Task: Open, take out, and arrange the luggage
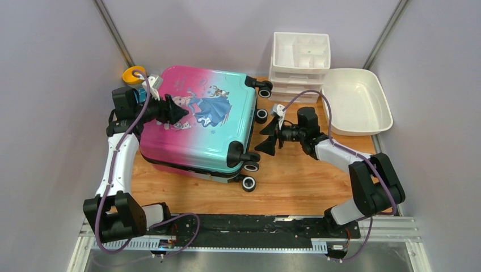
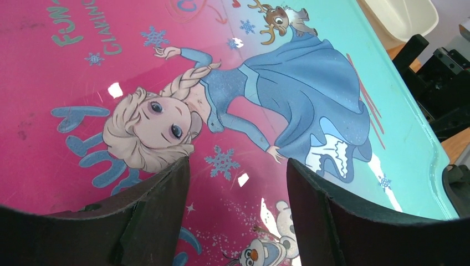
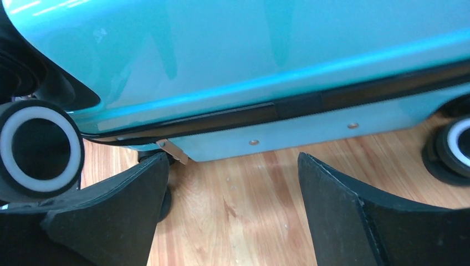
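Left wrist view: the left gripper (image 2: 238, 166) has its fingers (image 2: 161, 199) spread wide with nothing between them. Only the printed shell of the suitcase (image 2: 332, 83) shows in the gap, and I cannot tell whether the tips touch it. They stand over the pink half, just below the blonde princess's face, with the snowman at the lower edge.

In the right wrist view the right gripper (image 3: 233, 160) is also wide apart and holds nothing. Its fingers (image 3: 343, 205) sit low over the table (image 3: 249, 216), pointing at the suitcase's teal wheel-end side, near it but apart. Along that side runs the black zip (image 3: 288, 105), and a small metal pull tab (image 3: 173, 149) hangs from it just above the left finger. A wheel (image 3: 39, 147) sits at the far left, and another shows at the right edge.

In the top view the suitcase (image 1: 221, 136) lies flat, print up, on the left and middle of the table (image 1: 295, 181), its wheels toward the right. The left gripper (image 1: 172, 110) is over its pink end, and the right gripper (image 1: 265, 137) is beside the wheels. Behind and to the right stand a white organiser (image 1: 300, 54) and a white basin (image 1: 357, 102). A yellow bowl lies by the suitcase's far left corner
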